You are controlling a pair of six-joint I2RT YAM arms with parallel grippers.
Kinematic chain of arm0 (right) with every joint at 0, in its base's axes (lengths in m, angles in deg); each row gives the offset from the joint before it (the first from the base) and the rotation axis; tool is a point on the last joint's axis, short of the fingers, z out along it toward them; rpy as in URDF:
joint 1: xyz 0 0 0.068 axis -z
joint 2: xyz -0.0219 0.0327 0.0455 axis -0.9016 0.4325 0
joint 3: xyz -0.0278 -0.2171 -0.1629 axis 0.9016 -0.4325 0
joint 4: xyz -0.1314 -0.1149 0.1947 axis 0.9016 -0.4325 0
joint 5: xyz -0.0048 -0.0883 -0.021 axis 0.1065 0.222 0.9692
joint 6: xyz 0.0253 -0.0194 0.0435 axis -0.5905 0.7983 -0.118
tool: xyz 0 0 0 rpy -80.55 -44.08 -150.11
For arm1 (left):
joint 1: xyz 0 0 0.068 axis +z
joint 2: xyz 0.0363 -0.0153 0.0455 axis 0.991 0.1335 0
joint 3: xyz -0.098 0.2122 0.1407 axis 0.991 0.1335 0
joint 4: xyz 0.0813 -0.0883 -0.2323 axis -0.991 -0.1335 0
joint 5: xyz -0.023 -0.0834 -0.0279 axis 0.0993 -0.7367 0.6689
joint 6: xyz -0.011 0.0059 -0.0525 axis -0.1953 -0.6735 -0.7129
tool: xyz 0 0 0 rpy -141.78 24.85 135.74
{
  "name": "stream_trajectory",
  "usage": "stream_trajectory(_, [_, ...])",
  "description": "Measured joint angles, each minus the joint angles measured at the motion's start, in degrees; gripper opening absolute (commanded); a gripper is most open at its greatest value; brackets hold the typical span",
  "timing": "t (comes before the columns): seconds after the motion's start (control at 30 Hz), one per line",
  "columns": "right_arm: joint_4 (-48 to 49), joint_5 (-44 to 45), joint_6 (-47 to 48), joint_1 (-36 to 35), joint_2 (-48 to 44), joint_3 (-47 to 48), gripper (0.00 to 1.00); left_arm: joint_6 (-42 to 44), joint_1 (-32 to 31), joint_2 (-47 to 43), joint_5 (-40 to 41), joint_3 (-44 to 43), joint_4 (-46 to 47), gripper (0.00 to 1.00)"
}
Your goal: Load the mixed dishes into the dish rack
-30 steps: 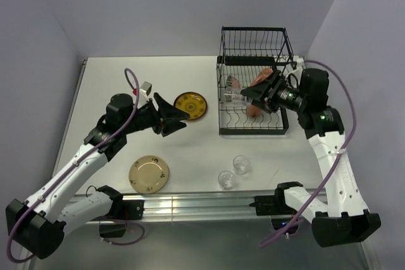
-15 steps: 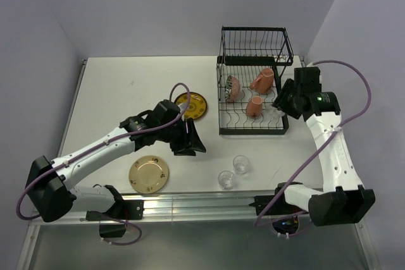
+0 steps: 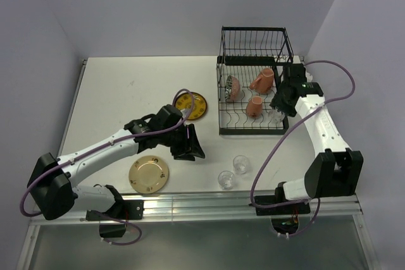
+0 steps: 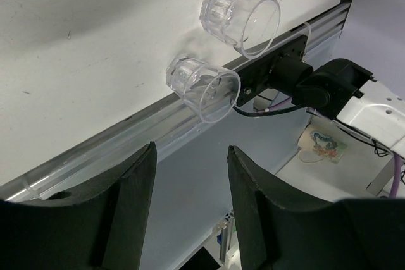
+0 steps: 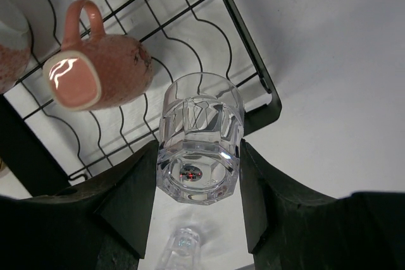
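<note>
The right pincer (image 5: 199, 156) is clenched on a clear glass (image 5: 201, 121), with one finger pressed to each side. The thick base of the glass faces the wrist and its mouth points away, toward the dish rack (image 5: 245, 55). The glass hangs over the near right corner of the rack's slotted base, just beside a mug (image 5: 95, 74) lying on the wires. Whether the glass touches the wires I cannot tell.

Step in hand, in my judgement: setting this glass into the rack. The next move calls for a short descent until the glass seats on the wires clear of the mug. Then comes a release and a straight withdrawal, so the fingers do not drag it over the edge rail.

The right arm rises from its base at the near right and reaches far along the right side of the tabletop (image 3: 126, 86). It bends inward at the wrist over the rack's right edge.

The left pincer (image 4: 190, 156) is released, fingers apart, with nothing between them. It hovers over the tabletop, aimed at the two glasses (image 4: 202, 86) standing near the near edge, apart from both. The left arm stretches diagonally from the near left toward the middle.

Load status: a second mug (image 3: 262, 80) and the pink speckled bowl (image 3: 231, 86) are in the rack. The yellow patterned plate (image 3: 190, 104) and the tan speckled plate (image 3: 149, 174) lie on the tabletop, not yet loaded.
</note>
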Motion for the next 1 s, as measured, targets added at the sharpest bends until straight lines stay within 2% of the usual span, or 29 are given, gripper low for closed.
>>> stream_trajectory(0.47, [2.97, -1.95, 0.00, 5.81, 8.46, 0.57, 0.00, 1.75, -0.79, 2.54, -0.24, 0.00, 0.33, 0.54])
stream_trajectory(1.0, [4.85, -5.11, 0.00, 6.40, 12.26, -0.98, 0.00, 2.54, -1.64, 4.66, -0.50, 0.00, 0.37, 0.53])
